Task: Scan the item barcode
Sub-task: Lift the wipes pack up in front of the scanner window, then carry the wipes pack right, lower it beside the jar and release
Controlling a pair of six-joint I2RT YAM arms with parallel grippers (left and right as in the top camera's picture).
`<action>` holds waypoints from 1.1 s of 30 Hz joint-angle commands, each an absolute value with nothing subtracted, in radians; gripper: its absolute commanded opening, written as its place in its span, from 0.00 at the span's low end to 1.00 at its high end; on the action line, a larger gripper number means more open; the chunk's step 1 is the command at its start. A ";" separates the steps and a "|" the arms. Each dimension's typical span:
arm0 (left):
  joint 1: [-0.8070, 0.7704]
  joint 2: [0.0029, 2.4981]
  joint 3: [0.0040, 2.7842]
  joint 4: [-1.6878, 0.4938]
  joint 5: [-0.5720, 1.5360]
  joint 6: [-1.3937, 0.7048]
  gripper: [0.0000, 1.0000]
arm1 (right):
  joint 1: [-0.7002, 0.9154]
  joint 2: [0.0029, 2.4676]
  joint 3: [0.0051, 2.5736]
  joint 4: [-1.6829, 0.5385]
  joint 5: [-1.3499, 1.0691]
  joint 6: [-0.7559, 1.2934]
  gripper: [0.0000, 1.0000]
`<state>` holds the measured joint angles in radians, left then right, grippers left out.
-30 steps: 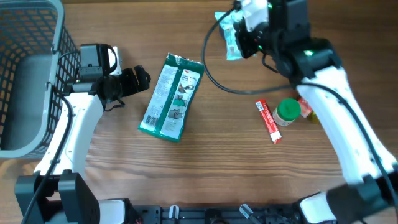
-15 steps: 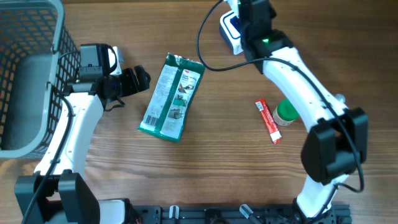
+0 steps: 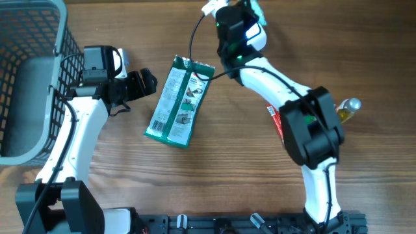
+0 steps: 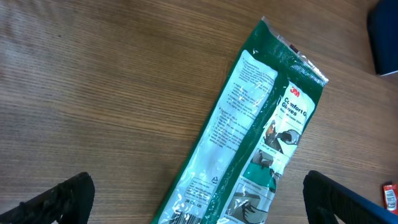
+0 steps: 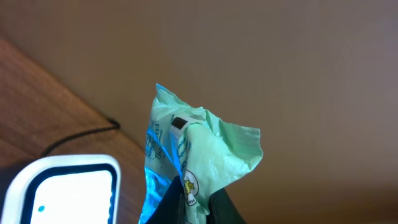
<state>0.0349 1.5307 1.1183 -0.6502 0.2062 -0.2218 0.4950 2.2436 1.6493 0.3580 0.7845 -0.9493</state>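
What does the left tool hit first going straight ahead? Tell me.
Most likely the green glove pack, lying flat just ahead of the open left tool. It is well above the pack, so on a level path it would pass over.

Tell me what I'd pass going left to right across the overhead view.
Wire basket → left gripper, open → green glove packet → pale green packet at the top edge → red stick packet, partly hidden → small bottle.

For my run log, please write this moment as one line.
right gripper: shut on green packet | near scanner | left gripper: open, beside glove pack
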 commanded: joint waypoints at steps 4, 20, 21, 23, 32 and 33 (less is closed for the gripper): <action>0.042 1.520 1.126 -0.645 0.189 -0.220 1.00 | 0.500 2.333 1.660 0.400 0.838 -1.079 0.04; 0.042 1.520 1.126 -0.645 0.189 -0.220 1.00 | 0.552 2.338 1.660 0.307 0.839 -0.588 0.04; 0.042 1.520 1.126 -0.645 0.189 -0.220 1.00 | 0.551 2.338 1.660 0.297 0.839 -0.558 0.04; 0.042 1.520 1.126 -0.645 0.189 -0.220 1.00 | 0.551 2.338 1.660 0.272 0.838 -0.484 0.04; 0.042 1.520 1.126 -0.645 0.189 -0.220 1.00 | 0.537 2.306 1.661 0.253 0.841 -0.473 0.04; 0.042 1.520 1.126 -0.645 0.189 -0.220 1.00 | 0.533 2.272 1.661 0.251 0.842 -0.471 0.04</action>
